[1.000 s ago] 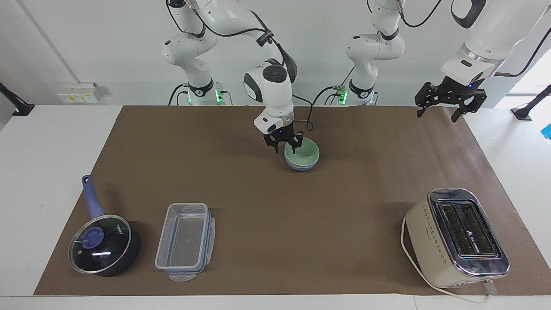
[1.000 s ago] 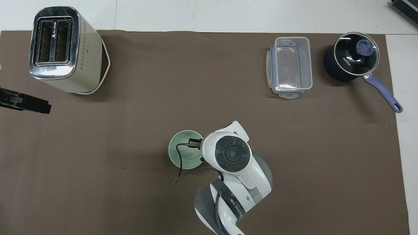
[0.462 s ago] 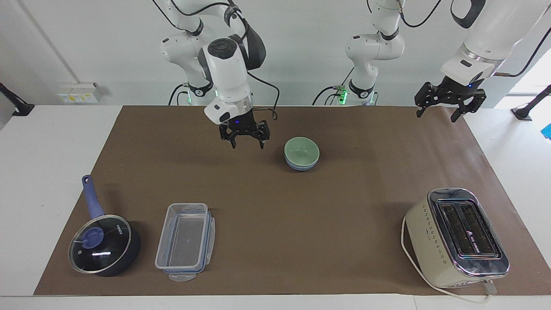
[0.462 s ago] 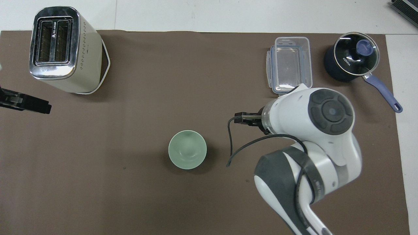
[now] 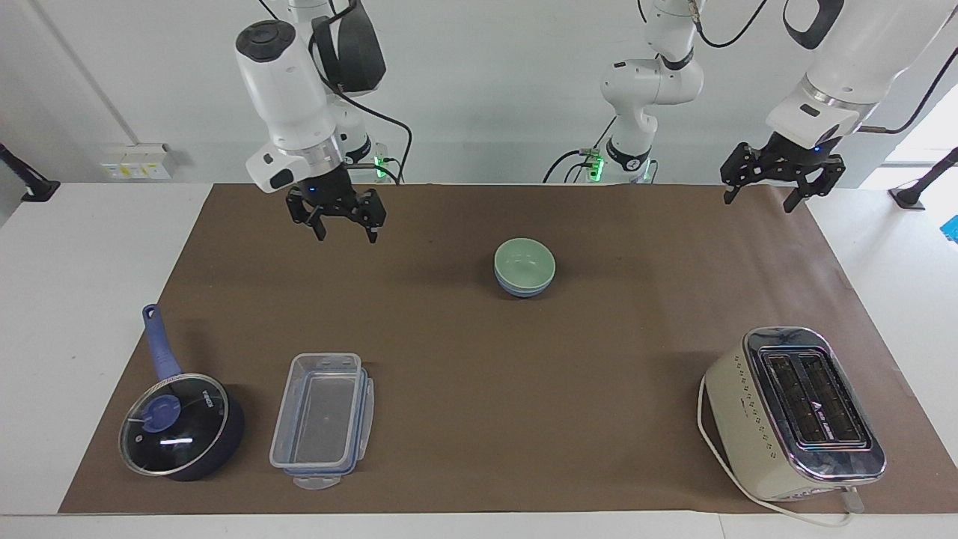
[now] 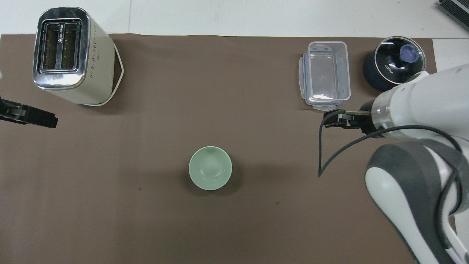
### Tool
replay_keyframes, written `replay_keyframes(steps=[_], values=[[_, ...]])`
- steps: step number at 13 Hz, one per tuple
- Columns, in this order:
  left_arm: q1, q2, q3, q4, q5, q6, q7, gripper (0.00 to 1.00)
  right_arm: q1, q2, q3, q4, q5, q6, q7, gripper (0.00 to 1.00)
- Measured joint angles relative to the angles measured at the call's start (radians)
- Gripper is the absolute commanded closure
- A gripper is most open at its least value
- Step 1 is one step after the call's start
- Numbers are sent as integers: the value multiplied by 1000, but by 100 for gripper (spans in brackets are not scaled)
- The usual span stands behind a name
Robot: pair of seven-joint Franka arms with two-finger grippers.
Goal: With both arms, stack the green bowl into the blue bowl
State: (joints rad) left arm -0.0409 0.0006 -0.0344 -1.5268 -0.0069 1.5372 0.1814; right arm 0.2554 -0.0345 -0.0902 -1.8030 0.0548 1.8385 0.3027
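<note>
Legible writing: the saucepan (image 6: 394,69) lid carries the brand "KONKA" in the overhead view. The toaster (image 5: 797,412) shows a logo between its slots that I cannot read.

My right gripper (image 5: 337,217) hangs raised over the brown mat toward the right arm's end of the desk (image 5: 90,299), wrist pointing down. Its jaws are spread apart and hold nothing. One second ago this gripper was at the rim of the green bowl; it has since lifted clear and swung away toward the right arm's end.

My left gripper (image 5: 782,180) waits in the air over the desk, at the left arm's end. Its jaws are spread and empty, and its pose is unchanged.

The green bowl (image 5: 525,262) sits nested in the blue bowl (image 5: 520,287), upright, near the middle of the desk. Neither bowl has shifted. The clear plastic container (image 5: 323,419) lies beside the saucepan at the desk edge farthest from the robots.
</note>
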Motion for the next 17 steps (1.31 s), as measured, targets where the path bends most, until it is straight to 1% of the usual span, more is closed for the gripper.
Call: replay_keyframes(steps=[4,6,8,10,12,15,17], values=[[0,0,-1,0,0,0,0,0,-90,-28,-1,18,-8,-83,-31,0],[0,0,0,0,0,0,-1,0,-139,-37,-1,18,-12,-114,-75,0],[2,-1,2,0,0,0,-2,0,-192,-38,-2,18,-12,-116,-135,0],[4,-3,4,1,0,1,-2,0,-224,-39,-3,30,-16,-116,-172,0],[5,-4,7,1,-2,1,-2,0,-224,-45,-3,71,-49,-135,-175,0],[6,-5,9,5,-3,0,-2,0,-222,-57,5,180,-76,-235,-175,0],[6,-10,9,7,-3,0,-2,0,-221,-64,8,234,-86,-308,-175,0]])
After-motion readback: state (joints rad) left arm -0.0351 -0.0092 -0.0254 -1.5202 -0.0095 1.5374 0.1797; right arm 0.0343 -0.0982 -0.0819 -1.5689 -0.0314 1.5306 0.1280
